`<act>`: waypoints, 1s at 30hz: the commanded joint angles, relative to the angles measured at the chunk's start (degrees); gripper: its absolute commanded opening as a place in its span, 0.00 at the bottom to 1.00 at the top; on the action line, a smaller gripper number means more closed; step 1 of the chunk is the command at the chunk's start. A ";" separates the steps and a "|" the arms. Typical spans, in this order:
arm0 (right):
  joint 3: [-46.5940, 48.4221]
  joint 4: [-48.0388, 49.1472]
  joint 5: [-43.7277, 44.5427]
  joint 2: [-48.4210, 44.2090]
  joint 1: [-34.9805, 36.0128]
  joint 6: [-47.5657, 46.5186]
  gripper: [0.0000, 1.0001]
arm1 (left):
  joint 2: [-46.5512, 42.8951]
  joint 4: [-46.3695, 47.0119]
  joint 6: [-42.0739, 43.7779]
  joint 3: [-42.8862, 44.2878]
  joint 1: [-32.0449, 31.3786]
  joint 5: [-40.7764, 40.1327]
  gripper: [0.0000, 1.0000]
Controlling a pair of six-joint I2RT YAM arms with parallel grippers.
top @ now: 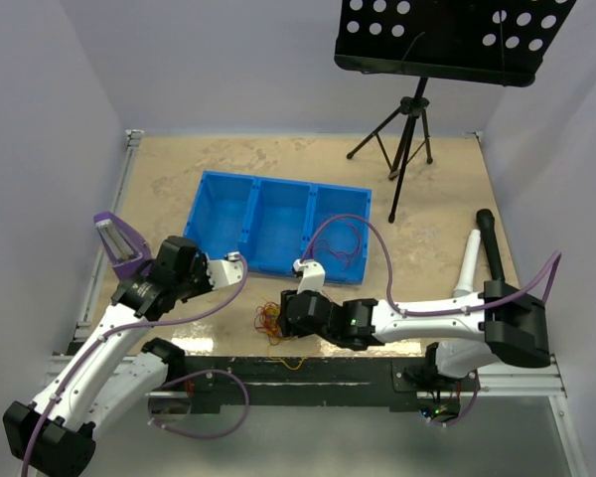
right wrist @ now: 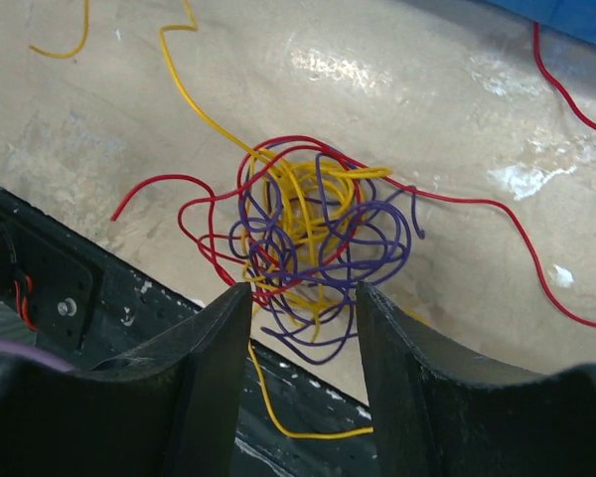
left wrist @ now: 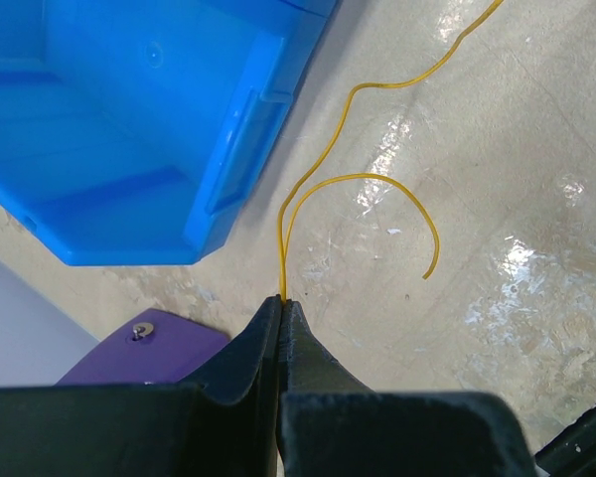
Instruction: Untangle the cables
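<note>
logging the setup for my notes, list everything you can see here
wire tangle: one, red, yellow and purple, front centre
yellow wire: one, yellow, left of centre
bin: one, blue, three sections, middle
music stand: one, black, back right
microphones: two, black and white, right edge
purple holder: one, left edge
table: one, beige
left pincer: shut on yellow wire
right pincer: open above wire tangle

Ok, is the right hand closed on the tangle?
No, the right hand is open, fingers apart, with the tangle of red, yellow and purple cables showing between them.
</note>
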 commanded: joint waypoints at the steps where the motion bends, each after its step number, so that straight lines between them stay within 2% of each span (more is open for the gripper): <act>1: 0.21 -4.03 -1.52 -3.84 -0.06 3.40 0.50 | 0.13 0.86 -0.51 -0.25 0.19 1.17 0.00; 7: -1.64 0.09 -3.71 -3.50 -1.46 3.84 0.52 | 0.39 0.95 -0.86 -0.34 0.19 1.70 0.00; 15: -3.22 7.05 -8.29 -0.42 -7.97 1.91 0.51 | -1.01 0.42 -0.42 -0.51 0.19 1.26 0.00; 23: -2.52 10.21 -9.25 1.16 -9.46 1.38 0.33 | -0.93 0.69 -0.33 -0.60 0.19 1.18 0.00; 26: -2.17 9.25 -11.28 2.57 -9.47 1.21 0.38 | -0.75 0.51 -0.33 -0.34 0.19 1.44 0.00; 28: -3.22 8.19 -11.37 1.61 -9.55 1.47 0.49 | -0.75 0.34 -0.25 -0.43 0.19 1.44 0.00; 30: -4.19 7.49 -10.84 -0.40 -9.55 1.91 0.57 | -1.01 0.34 -0.07 -0.69 0.19 1.44 0.00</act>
